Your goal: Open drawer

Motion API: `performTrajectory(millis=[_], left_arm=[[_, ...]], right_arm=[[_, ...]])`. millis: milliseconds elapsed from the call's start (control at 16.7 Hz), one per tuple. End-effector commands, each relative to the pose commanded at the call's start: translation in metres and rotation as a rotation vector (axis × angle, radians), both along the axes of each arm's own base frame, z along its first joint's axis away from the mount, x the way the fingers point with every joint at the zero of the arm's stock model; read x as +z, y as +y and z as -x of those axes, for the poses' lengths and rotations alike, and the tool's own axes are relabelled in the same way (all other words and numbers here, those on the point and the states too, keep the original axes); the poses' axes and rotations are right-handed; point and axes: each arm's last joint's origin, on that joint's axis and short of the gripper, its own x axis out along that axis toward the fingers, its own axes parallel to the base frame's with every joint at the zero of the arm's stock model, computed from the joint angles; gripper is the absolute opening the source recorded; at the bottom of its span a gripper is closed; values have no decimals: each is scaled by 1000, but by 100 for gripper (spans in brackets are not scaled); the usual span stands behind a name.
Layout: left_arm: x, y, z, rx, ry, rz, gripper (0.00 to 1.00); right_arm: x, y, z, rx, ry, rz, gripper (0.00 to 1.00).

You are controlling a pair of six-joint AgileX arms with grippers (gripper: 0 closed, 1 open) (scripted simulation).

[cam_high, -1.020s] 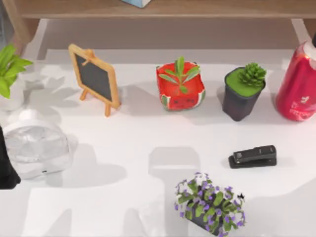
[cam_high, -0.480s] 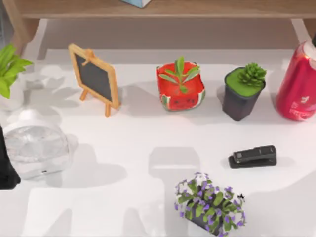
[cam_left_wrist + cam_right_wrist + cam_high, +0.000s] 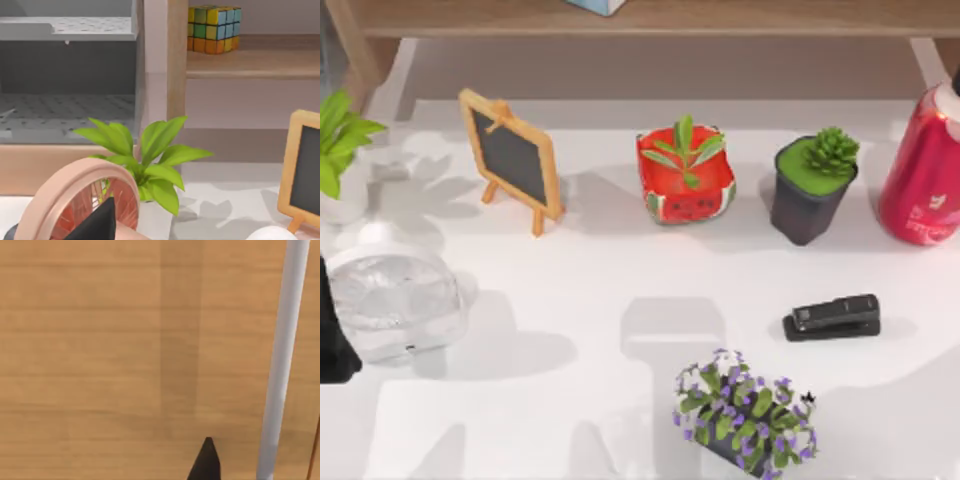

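Wooden panel before right end effector [image 3: 207, 460]

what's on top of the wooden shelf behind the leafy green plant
A multicoloured puzzle cube sits on the wooden shelf, near its post. The leafy green plant stands in front, lower down; the shelf's far end runs out of frame.

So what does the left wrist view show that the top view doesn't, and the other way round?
Left wrist view alone: a multicoloured puzzle cube on a wooden shelf, the round desk fan, and grey perforated trays behind a wooden post.

Top view alone: watermelon-patterned planter, succulent in a dark pot, red bottle, black stapler, purple-flowered plant.

Both: the leafy green plant and the small chalkboard easel.
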Motion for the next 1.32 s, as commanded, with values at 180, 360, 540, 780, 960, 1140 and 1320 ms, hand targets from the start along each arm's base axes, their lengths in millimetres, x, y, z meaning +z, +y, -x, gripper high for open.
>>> performTrajectory(millis=[180,360,540,780,960,1140,1320], left_arm=[[0,0,0,0,0,0,100],[0,0,0,0,0,0,100],[0,0,0,0,0,0,100],[0,0,0,0,0,0,100],[0,0,0,0,0,0,100],[0,0,0,0,0,0,100],[0,0,0,0,0,0,100]], right_arm=[[0,0,0,0,0,0,2],[0,0,0,0,0,0,0],[0,0,0,0,0,0,0],[-1,-1,1,-4,3,-4,0],[1,-2,17,-5,-2,-5,0],[-2,-1,46,-6,10,-10,0],[-1,-1,63,-4,5,-5,0]])
